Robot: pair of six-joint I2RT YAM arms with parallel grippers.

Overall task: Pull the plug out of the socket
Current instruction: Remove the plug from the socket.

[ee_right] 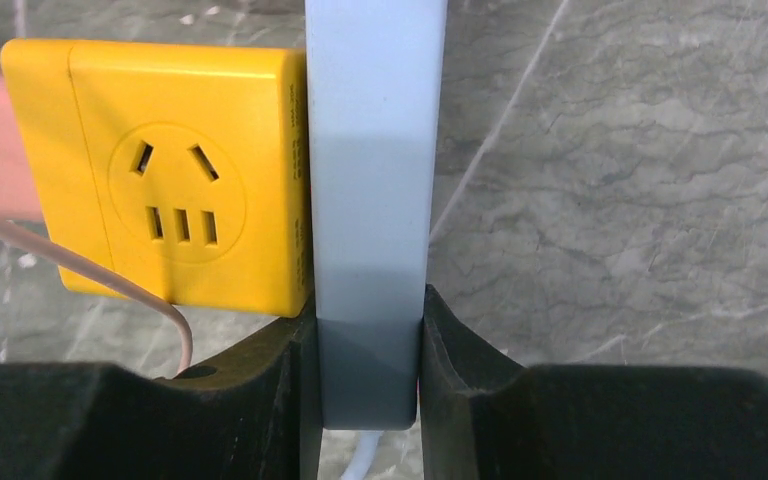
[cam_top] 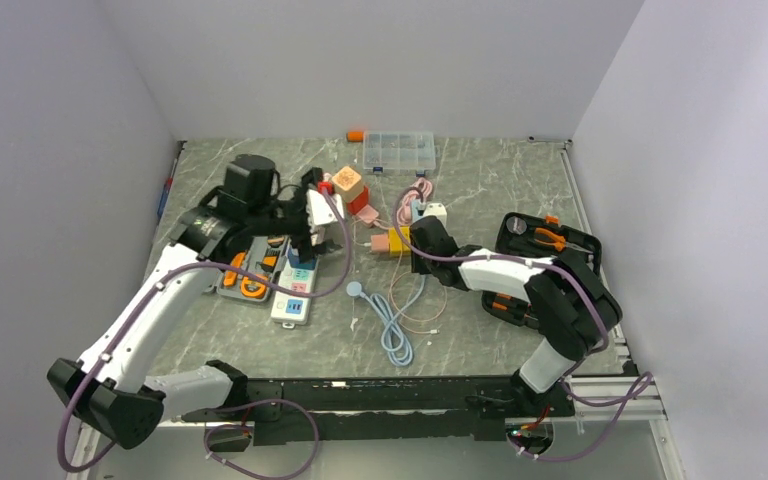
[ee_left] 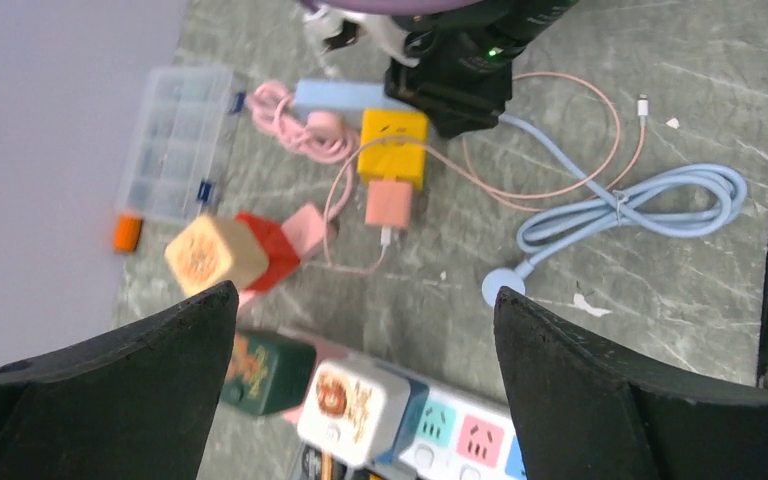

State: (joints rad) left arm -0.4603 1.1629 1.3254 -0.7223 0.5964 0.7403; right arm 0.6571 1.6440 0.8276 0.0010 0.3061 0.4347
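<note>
Looking down between widely parted fingers of the left gripper (ee_left: 365,300) onto a white plug (ee_left: 352,405) seated on the socket (ee_left: 460,437); beyond, a yellow adapter (ee_left: 392,148) and coiled blue cable (ee_left: 640,205).

The grey marbled table (cam_top: 500,190) carries the socket (cam_top: 292,300) on the left and a tool case (cam_top: 548,236) on the right. Between them lie a blue cable (cam_top: 396,335) and a yellow adapter (ee_left: 392,148) touching a pale blue block (ee_left: 345,95); a clear box (cam_top: 398,151) sits farther back.

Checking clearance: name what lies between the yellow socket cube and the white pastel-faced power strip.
A small pink plug block, touching the yellow cube, then bare marble tabletop; left wrist view.
</note>
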